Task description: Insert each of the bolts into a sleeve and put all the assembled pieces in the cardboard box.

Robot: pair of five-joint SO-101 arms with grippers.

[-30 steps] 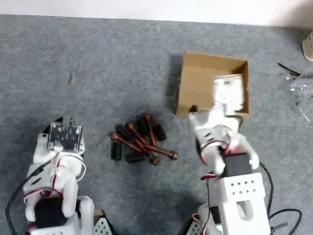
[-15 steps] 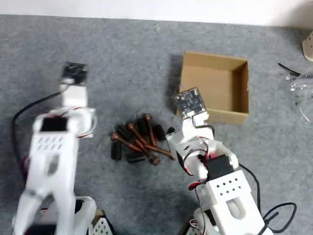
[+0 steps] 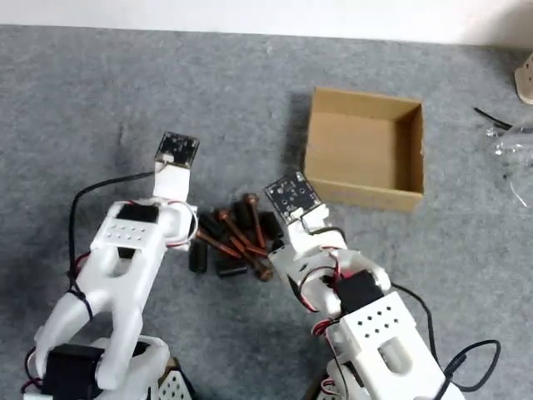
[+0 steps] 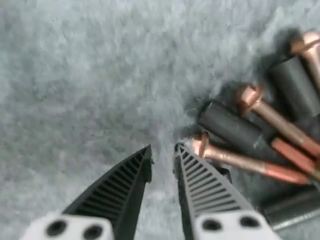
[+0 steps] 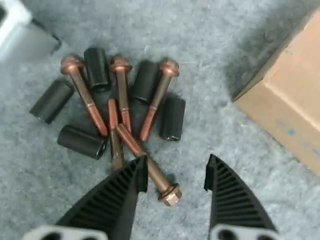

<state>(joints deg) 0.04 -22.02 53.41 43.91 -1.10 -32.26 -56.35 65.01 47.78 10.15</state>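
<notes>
Right hand point(image 5: 177, 165): half open, empty, at pile's point(image 3: 237, 242) near-right edge.
Nearest bolt point(image 5: 147, 165): head under that hand, shank running left into pile.
Left hand point(image 4: 163, 148): barely open, empty, pile's left edge.
Box point(image 3: 358, 150): far right.

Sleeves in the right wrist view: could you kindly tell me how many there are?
5 sleeves, all loose among the bolts: two between the bolt heads, one nearer the cardboard box, two on the pile's opposite side. More could lie under the bolts.

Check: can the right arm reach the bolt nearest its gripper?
Probably yes: the right gripper is open and the bolt lies uncovered on the carpet, its head between the fingers.
</notes>
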